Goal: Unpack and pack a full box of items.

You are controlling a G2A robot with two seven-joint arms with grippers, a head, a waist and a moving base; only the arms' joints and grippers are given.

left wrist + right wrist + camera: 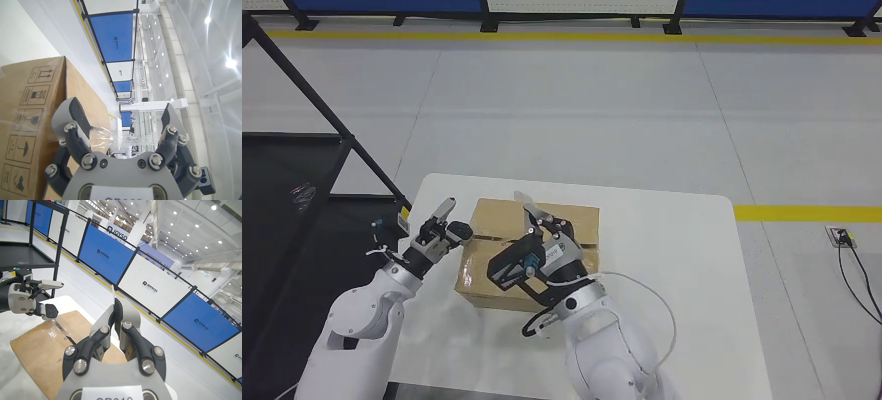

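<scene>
Looking down at the white table (682, 290), we see the cardboard box (577, 222) near its middle, flaps shut, with crinkled clear tape (103, 135) at one corner. The left gripper (449, 220) sits at the box's 9 o'clock side, jaws spread wide and gripping nothing. Its lower pad (49, 311) lies just at the box's top edge, and we cannot tell whether it touches. The right gripper (116, 306) hovers over the box top toward 12 o'clock, its fingers pinched together on a thin white strip (113, 293) that sticks out past the tips.
</scene>
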